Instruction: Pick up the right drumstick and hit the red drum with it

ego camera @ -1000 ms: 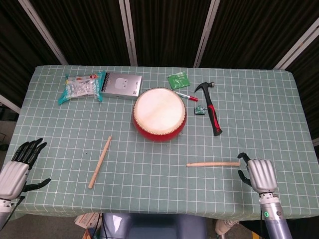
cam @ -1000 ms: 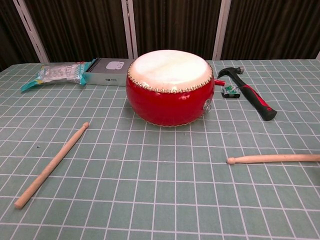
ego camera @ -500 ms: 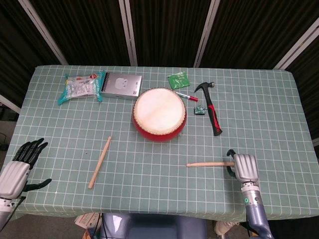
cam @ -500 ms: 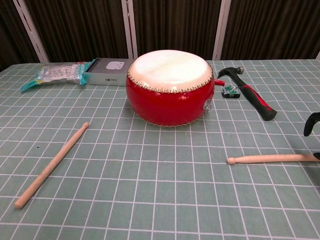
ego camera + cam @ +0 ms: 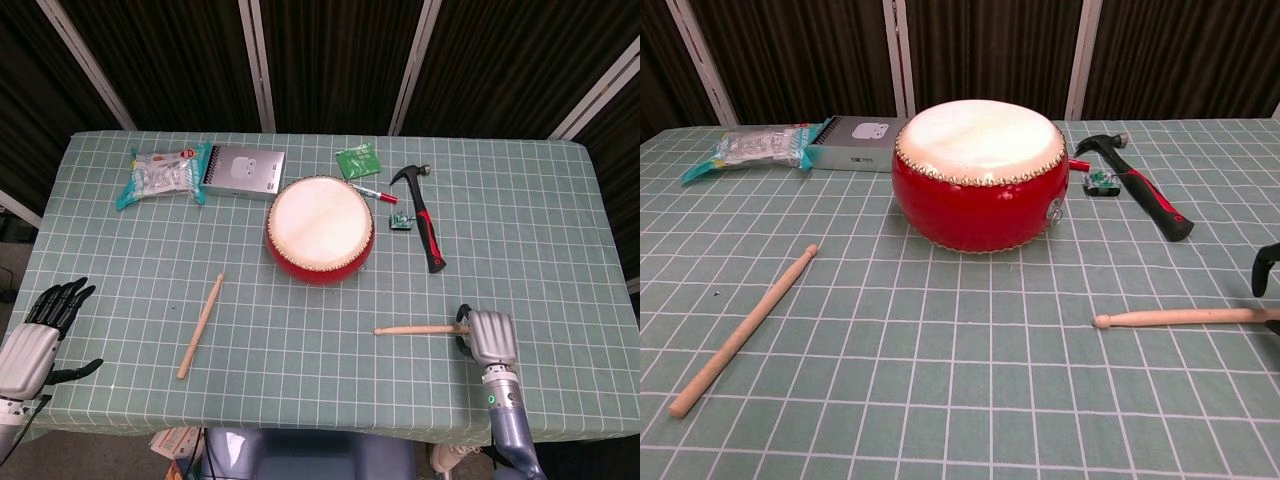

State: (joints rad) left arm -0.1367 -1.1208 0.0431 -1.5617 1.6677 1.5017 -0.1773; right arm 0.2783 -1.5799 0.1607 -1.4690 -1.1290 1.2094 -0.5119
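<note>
Two drumsticks are lying on a green checked table (image 5: 560,230), and the task's one, the right drumstick (image 5: 415,329), is resting flat in front of the red drum (image 5: 320,228) and to its right, its tip pointing left. The right hand (image 5: 490,337) is sitting over the stick's butt end; its fingers are curling down around it, but whether they are actually gripping is not something either view is showing, since the chest view is catching only dark fingertips at the frame edge. By the look of it, the grasp is just being made, and nothing is lifted yet. The next move is calling for a firm closing on the stick, a lift, and a swing up and left onto the white drumhead. The path there is looking open, though the hammer (image 5: 426,222) is lying just right of the drum. The table's near edge is sitting close behind the hand. The left hand (image 5: 35,335) is waiting with fingers spread, holding nothing, at the table's near left corner.
</note>
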